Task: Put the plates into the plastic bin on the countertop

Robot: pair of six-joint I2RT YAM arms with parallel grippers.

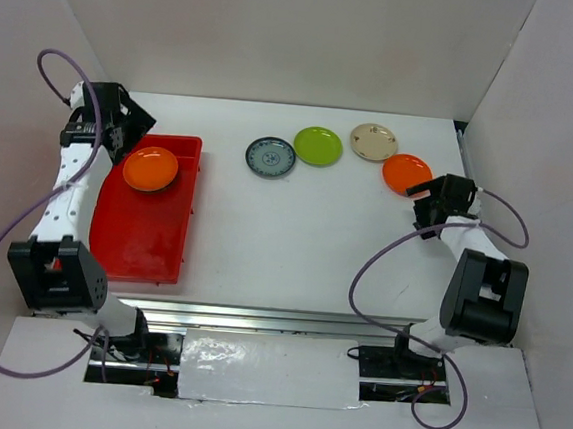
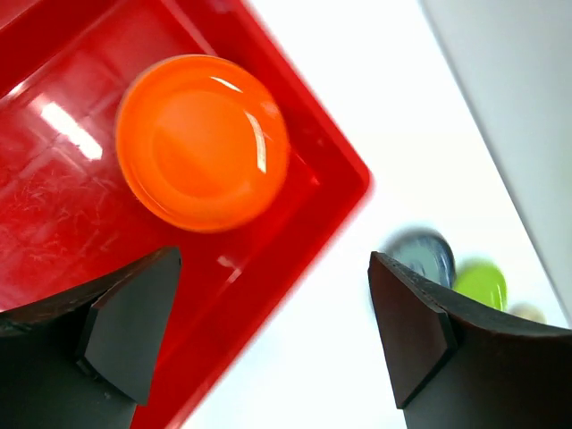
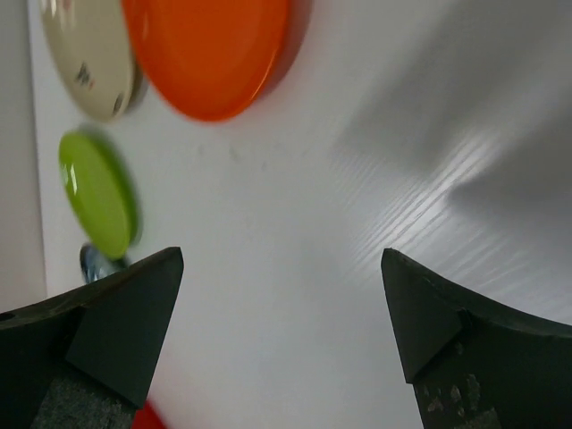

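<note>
We're seeing bright, even light from above in the top view, with only faint shadows. From the left wrist, the orange plate (image 2: pixel 202 143) and red bin (image 2: pixel 54 197) carry white glare streaks, and the blue-grey plate (image 2: pixel 427 255) and lime green plate (image 2: pixel 481 284) beyond are smeared by blur. From the right wrist, a broad grey shadow crosses the countertop (image 3: pixel 268 268), and the cream plate (image 3: pixel 89 54) looks fuzzy.

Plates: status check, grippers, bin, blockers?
Left gripper open, empty, over corner of red bin. Right gripper open, empty, beside loose orange plate. One orange plate in bin; blue-grey plate, lime green plate, cream plate out on countertop. Nothing in the way.
</note>
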